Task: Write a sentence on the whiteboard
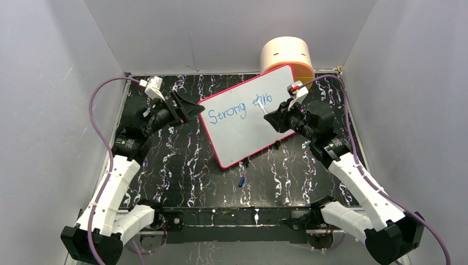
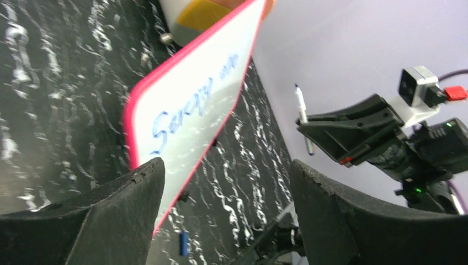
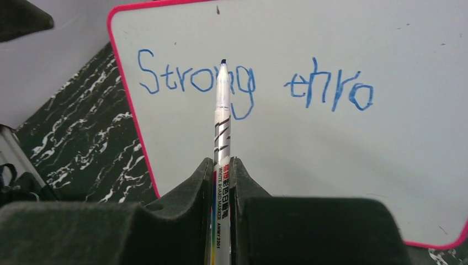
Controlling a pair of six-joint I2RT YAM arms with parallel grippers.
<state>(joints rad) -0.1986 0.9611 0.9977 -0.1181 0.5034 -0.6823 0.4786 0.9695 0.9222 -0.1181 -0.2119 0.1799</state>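
The whiteboard [image 1: 248,138], white with a pink-red frame, lies slanted on the black marbled table. It also shows in the left wrist view [image 2: 182,138] and the right wrist view [image 3: 309,160]. The sentence [image 1: 237,109] reads "Strong thro" in blue on one line [image 3: 254,85]. My right gripper [image 1: 274,117] is shut on a white whiteboard marker [image 3: 222,138]. The marker's blue tip points at the board near the start of "thro" and looks lifted off it [image 2: 302,118]. My left gripper [image 1: 193,113] is open and empty at the board's left edge [image 2: 226,182].
A round beige and orange container [image 1: 287,55] stands behind the board's far corner. A small blue cap [image 1: 242,181] lies on the table in front of the board and also shows in the left wrist view [image 2: 184,243]. Grey walls enclose the table on three sides.
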